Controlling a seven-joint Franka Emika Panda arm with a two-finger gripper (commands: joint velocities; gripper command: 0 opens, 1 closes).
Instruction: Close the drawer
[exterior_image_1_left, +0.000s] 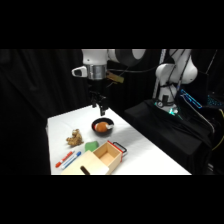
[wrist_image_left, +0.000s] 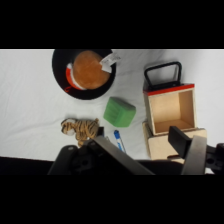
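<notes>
White counter (exterior_image_1_left: 150, 155) against black drapes, light-wood drawer (wrist_image_left: 170, 112) with red-trimmed front and dark loop handle pulled out of pale cabinet (exterior_image_1_left: 92, 164) at the near edge, green block (wrist_image_left: 119, 111) beside it, toy tiger (wrist_image_left: 81, 128), black bowl (wrist_image_left: 84, 73) holding orange plush toy, gripper (wrist_image_left: 150, 147) hovering above, fingers spread, empty.

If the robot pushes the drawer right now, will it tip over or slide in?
The drawer probably slides straight in: it sits pulled out of its wooden cabinet. It looks stiff and boxy, so it shouldn't bend. It appears empty, so likely light.
</notes>
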